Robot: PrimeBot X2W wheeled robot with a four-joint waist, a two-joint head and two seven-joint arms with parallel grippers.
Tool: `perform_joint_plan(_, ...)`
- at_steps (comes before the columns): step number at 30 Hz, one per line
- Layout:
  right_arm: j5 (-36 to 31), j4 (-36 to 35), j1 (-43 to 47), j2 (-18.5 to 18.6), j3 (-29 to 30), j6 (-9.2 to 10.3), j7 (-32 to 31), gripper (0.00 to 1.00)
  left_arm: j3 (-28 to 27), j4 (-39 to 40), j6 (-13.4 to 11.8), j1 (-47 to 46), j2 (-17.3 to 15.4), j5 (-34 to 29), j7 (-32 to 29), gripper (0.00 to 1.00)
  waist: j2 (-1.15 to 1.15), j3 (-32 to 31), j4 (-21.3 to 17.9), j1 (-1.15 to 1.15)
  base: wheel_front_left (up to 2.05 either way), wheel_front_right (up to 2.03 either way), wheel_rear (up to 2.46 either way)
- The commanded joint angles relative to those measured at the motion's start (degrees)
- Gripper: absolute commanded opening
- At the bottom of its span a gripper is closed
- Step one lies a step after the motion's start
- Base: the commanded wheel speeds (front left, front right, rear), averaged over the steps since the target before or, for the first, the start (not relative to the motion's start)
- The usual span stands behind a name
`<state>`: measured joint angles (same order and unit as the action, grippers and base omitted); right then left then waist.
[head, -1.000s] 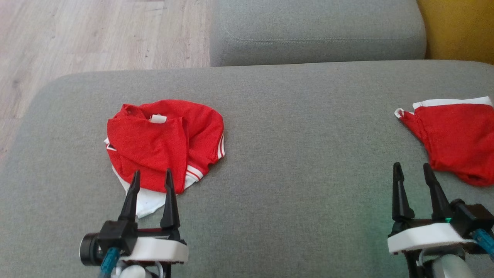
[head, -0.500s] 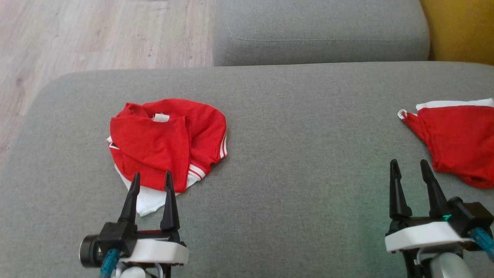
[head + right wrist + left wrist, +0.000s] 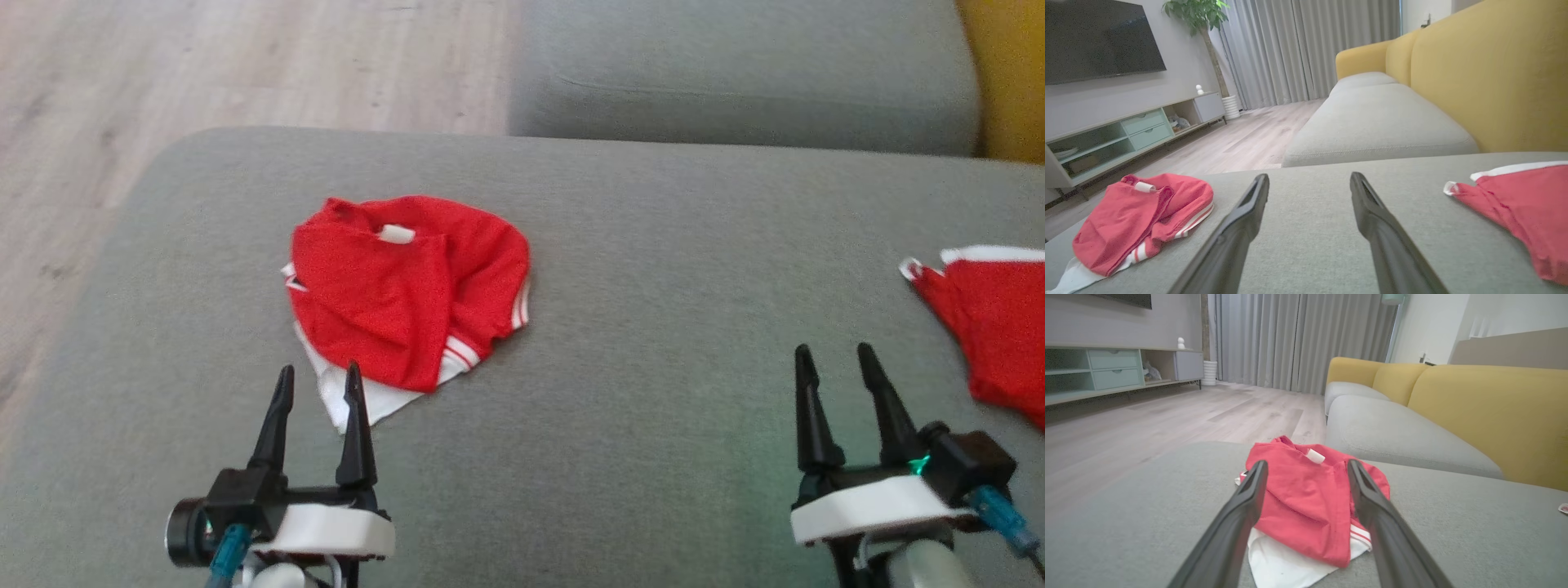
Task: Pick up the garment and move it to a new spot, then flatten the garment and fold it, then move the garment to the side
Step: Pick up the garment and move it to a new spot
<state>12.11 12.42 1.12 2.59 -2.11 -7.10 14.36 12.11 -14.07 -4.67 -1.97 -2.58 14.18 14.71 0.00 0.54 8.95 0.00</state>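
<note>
Lying just ahead of the left claw (image 3: 317, 371), the jersey (image 3: 408, 286) sits on the cushion's (image 3: 653, 392) left half, its white corner close by that claw's right finger. The right claw (image 3: 834, 353) stands well apart, toward the right edge beside another red cloth (image 3: 992, 327). Both claws gape wide, holding nothing. The jersey is a crumpled heap with no clear long axis: red mesh doubled over, white panel poking out nearside, striped trim on its right, white tag on top.
</note>
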Motion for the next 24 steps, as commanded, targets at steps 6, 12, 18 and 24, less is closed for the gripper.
perform_joint_plan(6, 1.2, -1.4, 0.0, 0.3, -5.4, -0.39, 0.6, 1.00, -3.5, 1.5, -0.2, -1.5, -0.3, -1.3, 0.3, 1.00, 0.00, -2.3, 6.7, 0.00, 0.00, 0.00, 0.00)
perform_joint_plan(12, 2.4, -0.8, 0.4, 0.3, -8.4, -0.39, 0.6, 1.00, -3.6, 1.5, 0.3, -1.2, -0.3, -1.7, 0.3, 1.00, 0.00, -2.6, 10.9, 0.00, 0.00, 0.00, 0.00)
perform_joint_plan(18, 3.2, -0.6, 0.5, 0.3, -10.1, -0.39, 0.6, 1.00, -3.3, 1.6, 0.6, -1.8, -0.3, -1.8, 0.3, 1.00, 0.00, -2.1, 13.2, 0.00, 0.00, 0.00, 0.00)
perform_joint_plan(24, 2.9, -0.5, -0.7, 0.3, -10.4, -0.39, 0.6, 1.00, -3.5, 1.6, 1.3, -3.5, -0.3, -2.5, 0.3, 1.00, 0.00, 0.2, 12.3, 0.00, 0.00, 0.00, 0.00)
